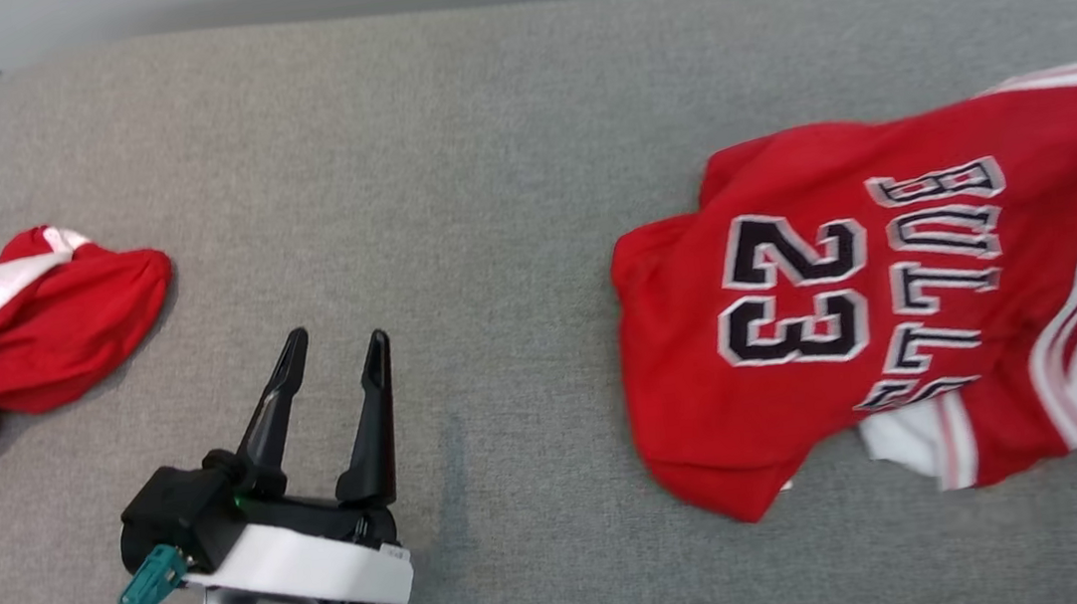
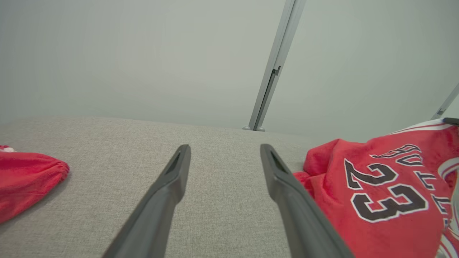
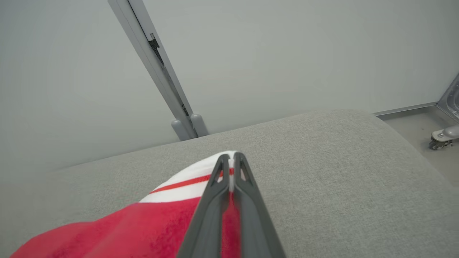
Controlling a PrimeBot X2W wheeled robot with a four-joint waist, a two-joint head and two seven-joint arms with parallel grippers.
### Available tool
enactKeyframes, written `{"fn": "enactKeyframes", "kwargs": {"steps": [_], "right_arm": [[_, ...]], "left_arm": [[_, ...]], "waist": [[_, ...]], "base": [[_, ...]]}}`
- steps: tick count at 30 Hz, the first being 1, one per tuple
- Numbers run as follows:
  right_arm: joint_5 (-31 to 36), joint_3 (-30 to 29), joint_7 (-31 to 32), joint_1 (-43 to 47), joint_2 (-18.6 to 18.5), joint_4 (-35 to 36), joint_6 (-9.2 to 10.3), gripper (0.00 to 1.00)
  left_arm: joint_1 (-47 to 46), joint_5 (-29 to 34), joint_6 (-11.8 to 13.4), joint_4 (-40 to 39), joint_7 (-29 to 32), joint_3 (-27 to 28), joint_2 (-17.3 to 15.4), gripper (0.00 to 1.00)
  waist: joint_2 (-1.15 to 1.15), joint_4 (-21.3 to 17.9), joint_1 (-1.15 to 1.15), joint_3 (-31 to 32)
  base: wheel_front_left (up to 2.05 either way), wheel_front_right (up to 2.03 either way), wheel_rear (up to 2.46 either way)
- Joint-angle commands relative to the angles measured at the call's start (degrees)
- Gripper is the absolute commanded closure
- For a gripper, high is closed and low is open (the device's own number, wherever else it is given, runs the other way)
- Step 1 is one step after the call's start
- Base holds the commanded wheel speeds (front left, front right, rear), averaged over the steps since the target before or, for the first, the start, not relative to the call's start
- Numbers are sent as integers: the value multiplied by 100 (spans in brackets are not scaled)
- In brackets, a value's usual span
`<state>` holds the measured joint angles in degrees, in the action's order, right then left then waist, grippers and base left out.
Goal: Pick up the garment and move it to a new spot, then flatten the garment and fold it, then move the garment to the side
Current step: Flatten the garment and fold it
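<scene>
a: so, where's the jersey (image 1: 706,374) lying?
b: off on the right of the table (image 1: 443,152), numbers turned sideways, long axis running out toward the right edge. the right gripper (image 3: 231,156) is pinched shut on its white striped trim.
a: and the left gripper (image 1: 337,338)?
b: wide open, empty, well apart from the jersey, which lies to its right. the right arm's clearly nearer.

On my feed the jersey (image 1: 804,354) at 3 o'clock is red, with a black "23" and lettering edged in white. Its trim is white with red stripes, I think, it's a bit blurry. The other garment (image 1: 12,337) at 9 o'clock is red with a white band. The padded surface (image 1: 443,152) is flecked grey, and the left gripper (image 1: 338,336) is black.
</scene>
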<state>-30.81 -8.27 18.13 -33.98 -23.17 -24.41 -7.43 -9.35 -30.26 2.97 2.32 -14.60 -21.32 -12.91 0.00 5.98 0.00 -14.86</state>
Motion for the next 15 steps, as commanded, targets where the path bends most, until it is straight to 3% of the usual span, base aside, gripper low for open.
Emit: {"fn": "enactKeyframes", "kwargs": {"steps": [1,5,8,9,10,15], "right_arm": [[112,-62,-196,-279,-172,-185,-11,100],[466,-15,-789,-791,-577,-691,-11,100],[620,59,-1305,-1103,-682,-1149,-11,100],[626,67,-1415,-1176,-652,-1323,-11,55],[602,88,-1450,-1222,-601,-1512,-11,0],[459,325,-1428,-1320,-472,-2057,-11,0]], "left_arm": [[-160,52,-48,-6,14,-18,7,0],[-352,79,-92,41,10,-55,26,0],[-428,91,-130,101,-3,-58,36,0],[-437,94,-130,122,-5,-57,42,0],[-433,95,-126,146,-9,-49,48,0],[-380,87,-140,219,-26,-62,80,0]], "waist": [[0,243,0,-312],[0,463,0,-553],[0,546,0,-623],[0,553,0,-613],[0,547,0,-585],[0,413,0,-390]], "base": [[0,0,0],[0,0,0],[0,0,0],[0,0,0],[0,0,0],[0,0,0]]}}
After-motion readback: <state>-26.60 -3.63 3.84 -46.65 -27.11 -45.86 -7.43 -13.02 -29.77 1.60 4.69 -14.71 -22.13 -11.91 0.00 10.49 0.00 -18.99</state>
